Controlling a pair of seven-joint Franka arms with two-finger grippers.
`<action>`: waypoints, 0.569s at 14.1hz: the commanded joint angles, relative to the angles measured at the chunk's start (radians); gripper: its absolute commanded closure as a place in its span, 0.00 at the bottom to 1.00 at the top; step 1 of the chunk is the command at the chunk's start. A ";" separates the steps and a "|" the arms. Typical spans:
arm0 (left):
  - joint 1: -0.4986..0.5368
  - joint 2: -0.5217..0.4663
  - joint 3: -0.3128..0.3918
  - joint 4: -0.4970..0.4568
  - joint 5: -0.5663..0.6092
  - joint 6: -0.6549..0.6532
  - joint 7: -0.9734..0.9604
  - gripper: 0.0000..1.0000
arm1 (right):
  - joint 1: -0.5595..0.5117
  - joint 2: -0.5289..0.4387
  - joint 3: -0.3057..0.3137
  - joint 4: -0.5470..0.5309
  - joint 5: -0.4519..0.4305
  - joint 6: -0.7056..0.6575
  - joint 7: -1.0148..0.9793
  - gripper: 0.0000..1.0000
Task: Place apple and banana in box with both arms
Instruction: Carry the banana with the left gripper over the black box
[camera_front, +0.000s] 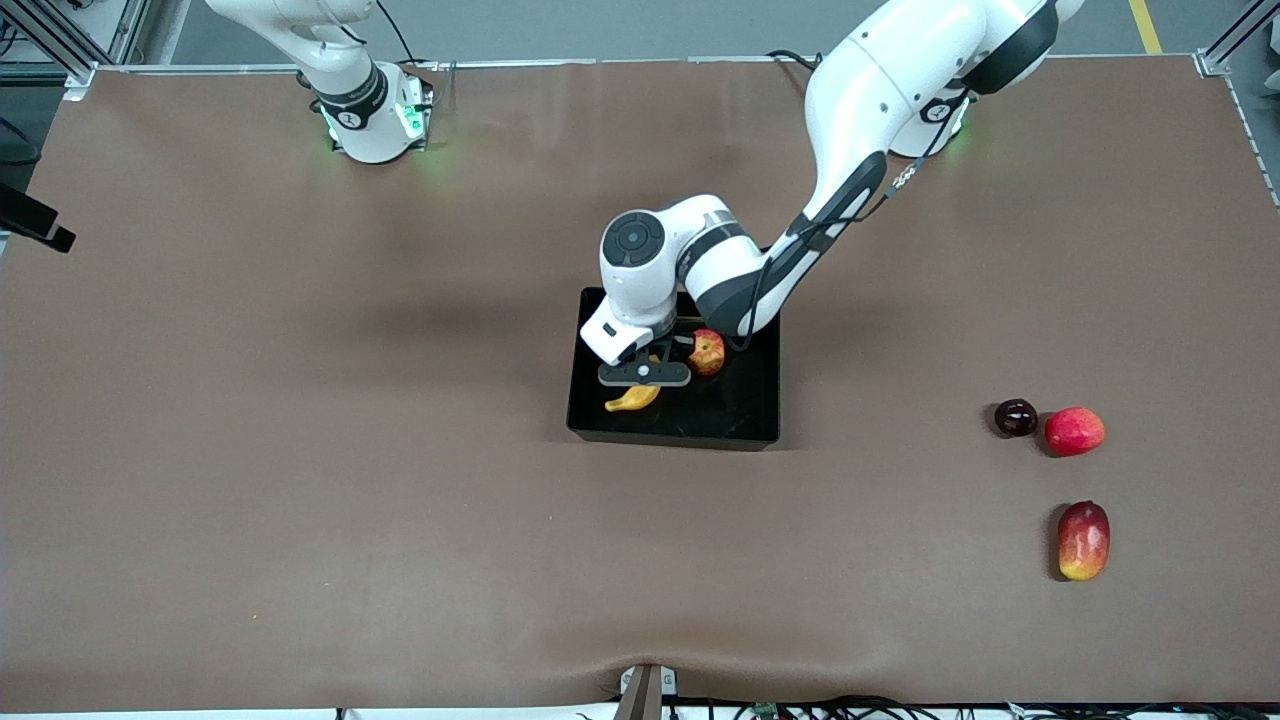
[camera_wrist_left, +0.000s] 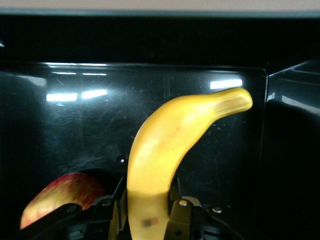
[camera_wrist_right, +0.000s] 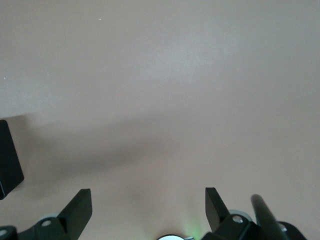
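Note:
The black box (camera_front: 740, 420) stands in the middle of the table. The red, yellow-streaked apple (camera_front: 707, 352) lies inside it; it also shows in the left wrist view (camera_wrist_left: 60, 197). My left gripper (camera_front: 643, 385) reaches down into the box beside the apple and is shut on the yellow banana (camera_front: 632, 400). In the left wrist view the banana (camera_wrist_left: 175, 130) sits between the gripper's (camera_wrist_left: 149, 210) two fingers, its tip curving out over the box's glossy floor (camera_wrist_left: 90, 125). My right gripper (camera_wrist_right: 148, 200) is open and empty over bare brown table; its fingers show at the left edge of the front view.
Toward the left arm's end of the table lie a dark round fruit (camera_front: 1016, 417), a pinkish-red round fruit (camera_front: 1074, 431) beside it, and an oval red-and-yellow fruit (camera_front: 1084, 540) nearer the front camera. A black object (camera_wrist_right: 9, 160) shows at the right wrist view's edge.

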 joint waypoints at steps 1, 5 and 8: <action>-0.009 0.030 0.020 0.019 0.030 0.018 -0.025 0.62 | -0.027 -0.001 0.008 0.002 -0.013 0.002 -0.013 0.00; 0.010 -0.017 0.025 0.021 0.033 0.009 -0.018 0.00 | -0.078 0.013 0.010 0.003 -0.011 0.020 -0.014 0.00; 0.054 -0.118 0.025 0.022 0.020 -0.059 -0.013 0.00 | -0.067 0.032 0.013 0.003 -0.006 0.022 -0.013 0.00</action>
